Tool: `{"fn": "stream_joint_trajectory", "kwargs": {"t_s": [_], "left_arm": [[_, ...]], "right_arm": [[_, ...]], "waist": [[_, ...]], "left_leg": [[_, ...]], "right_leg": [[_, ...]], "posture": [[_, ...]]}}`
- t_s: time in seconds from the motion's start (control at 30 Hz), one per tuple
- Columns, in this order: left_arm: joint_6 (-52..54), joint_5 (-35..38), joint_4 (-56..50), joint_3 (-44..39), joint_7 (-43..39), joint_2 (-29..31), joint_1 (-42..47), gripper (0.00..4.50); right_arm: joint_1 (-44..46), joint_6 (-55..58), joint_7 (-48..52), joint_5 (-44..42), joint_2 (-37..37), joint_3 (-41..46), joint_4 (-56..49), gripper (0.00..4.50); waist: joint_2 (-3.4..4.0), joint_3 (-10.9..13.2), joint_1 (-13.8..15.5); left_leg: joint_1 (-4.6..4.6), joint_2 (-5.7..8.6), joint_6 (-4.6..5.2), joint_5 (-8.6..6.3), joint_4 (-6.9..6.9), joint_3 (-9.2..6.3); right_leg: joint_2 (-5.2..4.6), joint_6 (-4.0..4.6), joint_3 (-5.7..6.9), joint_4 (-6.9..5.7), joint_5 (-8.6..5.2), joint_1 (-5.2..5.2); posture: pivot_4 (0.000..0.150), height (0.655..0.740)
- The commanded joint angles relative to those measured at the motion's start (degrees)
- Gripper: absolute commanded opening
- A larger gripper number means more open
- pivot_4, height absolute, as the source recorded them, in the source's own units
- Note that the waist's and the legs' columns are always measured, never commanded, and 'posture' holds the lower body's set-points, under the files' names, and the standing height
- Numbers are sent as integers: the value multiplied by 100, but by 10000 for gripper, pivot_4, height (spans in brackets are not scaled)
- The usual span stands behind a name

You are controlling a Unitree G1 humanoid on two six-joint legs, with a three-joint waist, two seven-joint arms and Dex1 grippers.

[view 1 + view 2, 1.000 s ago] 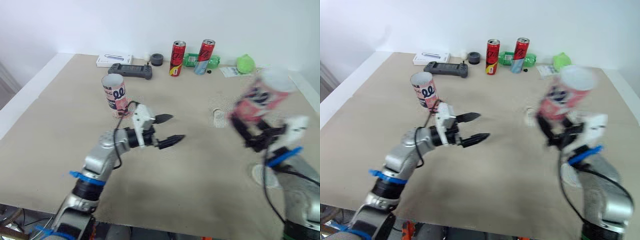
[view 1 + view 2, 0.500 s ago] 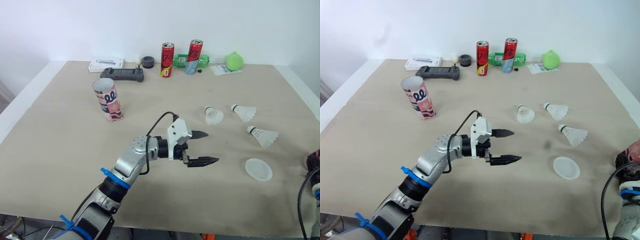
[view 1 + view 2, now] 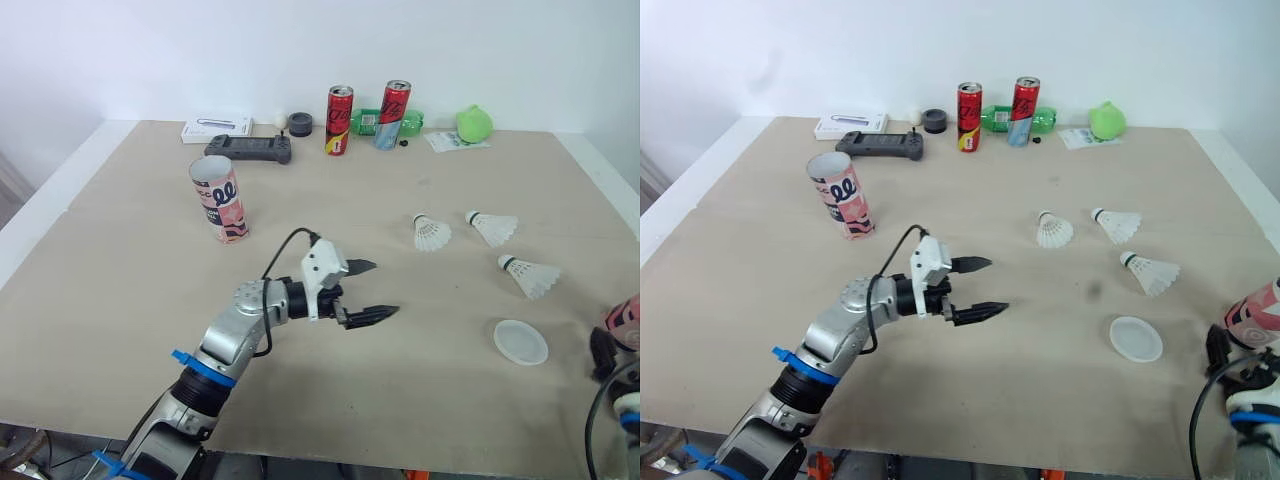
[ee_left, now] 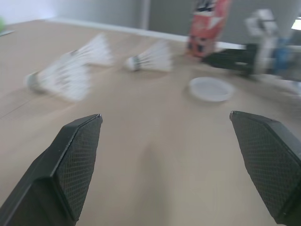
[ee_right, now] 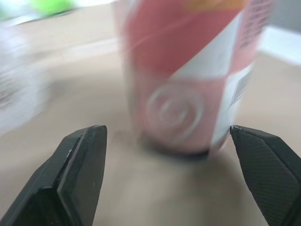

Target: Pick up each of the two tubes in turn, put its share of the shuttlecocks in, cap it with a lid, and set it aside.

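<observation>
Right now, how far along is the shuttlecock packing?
Done: one pink tube stands at the right edge of the table, in front of the open right gripper; I cannot tell whether it is capped. In hand: nothing; the left gripper hovers open mid-table. Left: three shuttlecocks lie loose, a white lid lies unused, and the second tube stands open.

Tube (image 3: 1252, 312): we see it cut off by the picture's edge. In the right wrist view its print blurs and its top is cropped. Shuttlecocks (image 4: 66, 75) smear in the left wrist view. We cannot identify the small dark object (image 3: 300, 124).
</observation>
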State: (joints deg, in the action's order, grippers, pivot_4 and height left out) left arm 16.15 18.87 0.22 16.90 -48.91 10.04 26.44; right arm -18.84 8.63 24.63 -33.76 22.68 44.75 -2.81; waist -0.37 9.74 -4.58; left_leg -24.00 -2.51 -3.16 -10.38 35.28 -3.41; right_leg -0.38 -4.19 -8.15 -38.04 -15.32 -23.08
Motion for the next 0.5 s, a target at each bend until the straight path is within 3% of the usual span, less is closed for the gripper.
{"fn": "stream_joint_trajectory", "kwargs": {"t_s": [0.03, 0.17, 0.27, 0.4, 0.5], "left_arm": [[-138, -28, -397, -577, 344, 268, -307, 45000], [-196, -137, -568, -1166, 913, 547, -739, 45000], [-217, -190, -674, -1395, 1255, 571, -929, 45000], [-268, -495, -984, -2085, 2441, 447, -1494, 45000], [-201, -827, -938, -2208, 2984, 449, -1648, 45000]], "right_arm": [[-969, 643, 532, -909, 121, 3, -1832, 44790], [-1381, 1532, 407, -2135, 649, -262, -3638, 44790], [-1254, 1890, 217, -2503, 1024, -564, -4161, 44790], [387, 2345, -115, -1973, 1567, -2326, -4467, 44790], [1802, 2446, -150, -1089, 1308, -3909, -3966, 44790]], "waist": [[9, -4, -5], [-9, 6, -59], [-66, 24, -21], [-112, 38, 5], [-146, 57, 8]], "left_leg": [[2, -1, 1, -5, 0, 1], [2, -12, -1, -8, 4, 5], [11, -15, -8, 6, 13, 2], [6, -13, -24, 18, 21, 9], [-3, -11, -30, 22, 19, 13]], "right_leg": [[0, -1, 0, 0, -3, 1], [4, 4, 0, -1, -9, -7], [5, -4, 3, -1, -2, -3], [-5, 3, 2, 2, 1, -5], [-3, 15, -1, 3, 17, -13]], "posture": [[1500, 7400], [1500, 7400], [1500, 7400], [1500, 7400], [1500, 7400]]}}
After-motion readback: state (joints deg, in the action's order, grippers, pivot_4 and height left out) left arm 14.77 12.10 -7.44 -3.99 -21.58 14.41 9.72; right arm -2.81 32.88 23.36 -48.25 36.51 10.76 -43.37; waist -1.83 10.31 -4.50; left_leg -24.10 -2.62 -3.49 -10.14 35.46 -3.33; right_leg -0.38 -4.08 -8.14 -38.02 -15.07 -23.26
